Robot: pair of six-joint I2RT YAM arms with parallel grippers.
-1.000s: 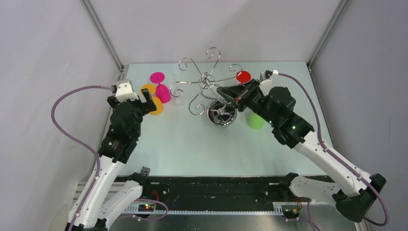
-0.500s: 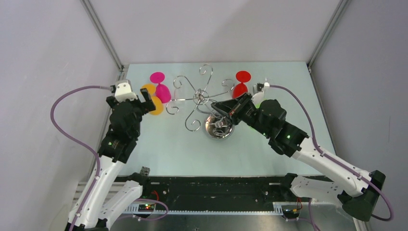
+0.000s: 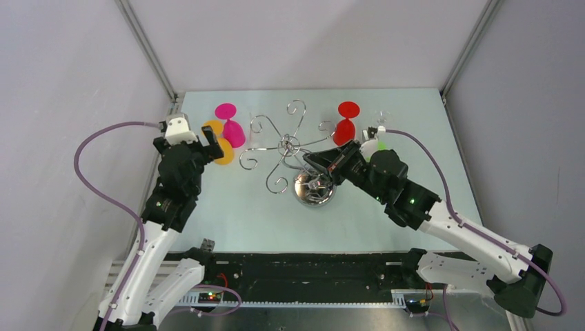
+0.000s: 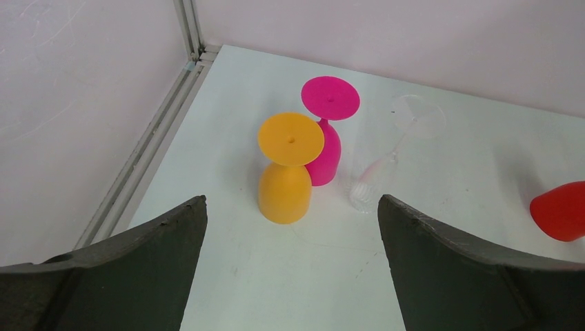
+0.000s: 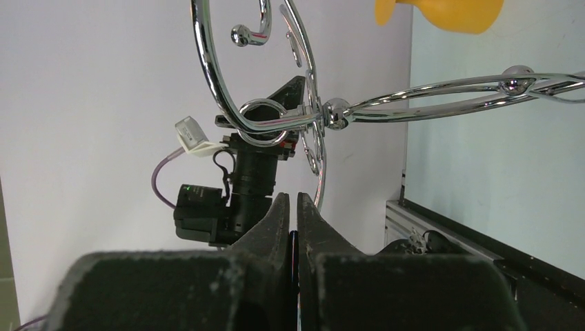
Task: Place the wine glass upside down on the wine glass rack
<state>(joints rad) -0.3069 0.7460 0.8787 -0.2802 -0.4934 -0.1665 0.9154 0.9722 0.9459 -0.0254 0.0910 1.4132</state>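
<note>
Robot test cell, blank white walls (image 3: pixel 290 41), metal corner posts (image 3: pixel 146 48) (lab enclosure)

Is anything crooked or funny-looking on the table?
The clear wine glass, just right of the pink plastic glass, only looks slanted because of my wrist camera's angle. The pink one and the orange plastic glass stand straight, upside down. Nothing looks spilled or broken.

White-and-black arms (image 3: pixel 165 200); purple cables (image 3: pixel 127 125); seemingly green lights (image 3: pixel 412 201).

Orange glass (image 4: pixel 284 186), magenta glass (image 4: pixel 324 148), red glass (image 3: pixel 344 127) (chrome rack (image 3: pixel 286 145))
</note>
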